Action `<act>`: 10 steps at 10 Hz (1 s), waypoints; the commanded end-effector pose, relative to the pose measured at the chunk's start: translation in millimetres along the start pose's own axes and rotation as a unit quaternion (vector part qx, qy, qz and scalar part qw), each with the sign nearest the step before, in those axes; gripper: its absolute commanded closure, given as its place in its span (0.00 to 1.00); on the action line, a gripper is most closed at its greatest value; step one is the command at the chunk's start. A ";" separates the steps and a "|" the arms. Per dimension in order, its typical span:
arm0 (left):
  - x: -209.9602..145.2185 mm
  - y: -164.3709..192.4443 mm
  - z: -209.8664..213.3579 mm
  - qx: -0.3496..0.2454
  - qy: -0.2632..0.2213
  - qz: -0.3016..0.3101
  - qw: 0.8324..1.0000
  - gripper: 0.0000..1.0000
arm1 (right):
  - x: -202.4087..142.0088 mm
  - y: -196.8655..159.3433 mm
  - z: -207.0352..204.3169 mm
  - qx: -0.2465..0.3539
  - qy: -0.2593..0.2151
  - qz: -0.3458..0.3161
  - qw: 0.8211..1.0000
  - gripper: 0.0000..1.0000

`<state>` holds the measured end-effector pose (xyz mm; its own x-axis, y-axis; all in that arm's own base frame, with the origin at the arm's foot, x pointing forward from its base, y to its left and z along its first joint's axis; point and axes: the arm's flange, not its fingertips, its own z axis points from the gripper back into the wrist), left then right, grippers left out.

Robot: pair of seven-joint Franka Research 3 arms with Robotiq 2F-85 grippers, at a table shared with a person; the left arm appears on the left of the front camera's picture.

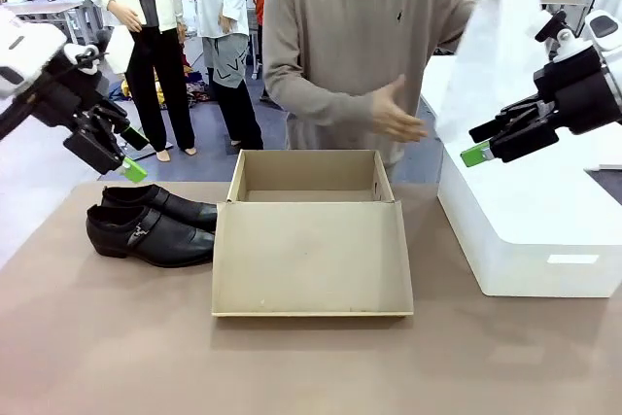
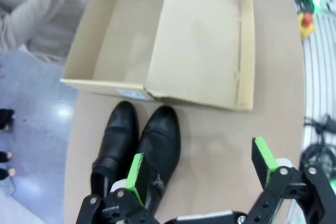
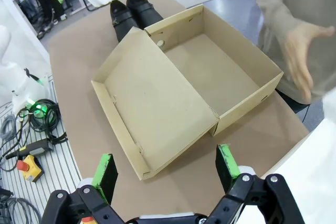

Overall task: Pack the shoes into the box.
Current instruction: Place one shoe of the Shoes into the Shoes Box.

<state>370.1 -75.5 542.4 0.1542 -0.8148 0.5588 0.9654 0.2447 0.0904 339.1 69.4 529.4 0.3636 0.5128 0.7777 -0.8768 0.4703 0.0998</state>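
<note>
Both arms hung in the air, the left gripper (image 1: 131, 153) wide open above the shoes (image 1: 151, 221), which lay side by side on the table (image 1: 97, 337) just left of the open box (image 1: 306, 172), and the right gripper (image 1: 478, 143) wide open near the person's flat hand (image 1: 394, 114).

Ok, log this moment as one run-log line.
shoes: on table, left of box | box: open, empty | left gripper: open, above shoes | right gripper: open, empty | person's hand: raised beyond box
</note>
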 end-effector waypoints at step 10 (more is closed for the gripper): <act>-14.7 136.3 -3.3 0.004 0.221 -0.086 0.972 0.00 | 0.6 -4.1 -2.4 0.007 -0.013 0.014 1.000 0.00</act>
<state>494.7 -32.5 544.1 0.0475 -0.9860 0.1599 0.9852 0.0727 0.1553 339.2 68.6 528.7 0.3643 0.5152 0.7758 -0.8771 0.4699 0.0998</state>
